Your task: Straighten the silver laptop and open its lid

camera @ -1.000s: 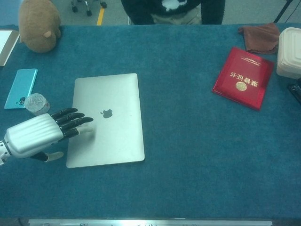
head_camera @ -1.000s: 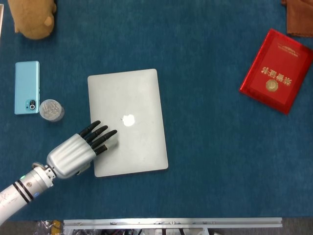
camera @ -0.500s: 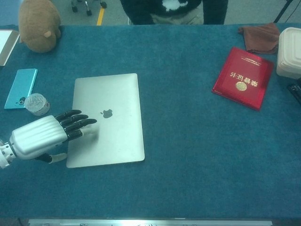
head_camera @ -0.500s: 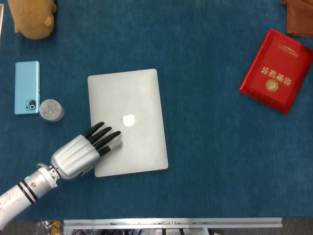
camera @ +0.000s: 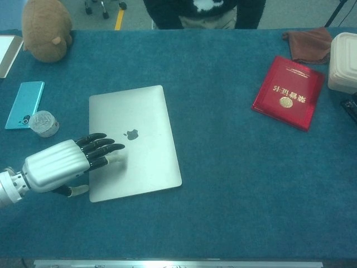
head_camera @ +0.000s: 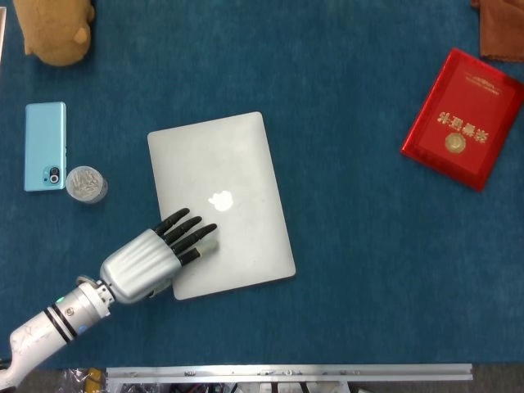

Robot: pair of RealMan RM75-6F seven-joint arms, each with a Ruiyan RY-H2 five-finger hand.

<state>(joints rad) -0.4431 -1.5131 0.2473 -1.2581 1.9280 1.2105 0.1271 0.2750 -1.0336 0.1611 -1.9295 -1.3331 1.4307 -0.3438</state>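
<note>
A blue table point(head_camera: 352, 270) fills the head view. My silver laptop point(head_camera: 219, 203) lies shut, left of the middle, turned a bit crooked. My left hand point(head_camera: 160, 254) lies flat on the laptop's lower left part, fingers stretched out and a little apart, holding nothing. At the far left are a blue phone point(head_camera: 44, 146) and a small round jar point(head_camera: 86, 184) just beside it. A brown plush toy point(head_camera: 53, 29) sits in the upper left corner. A red booklet point(head_camera: 463, 118) lies at the upper right.

In the chest view, the blue table point(camera: 234, 190) runs back to a floor. The silver laptop point(camera: 134, 142) is left of the middle, lid down. My left hand point(camera: 70, 163) rests on its lower left edge. A brown cloth point(camera: 309, 43) and a white box point(camera: 343, 61) sit at the upper right. I cannot see my right hand.
</note>
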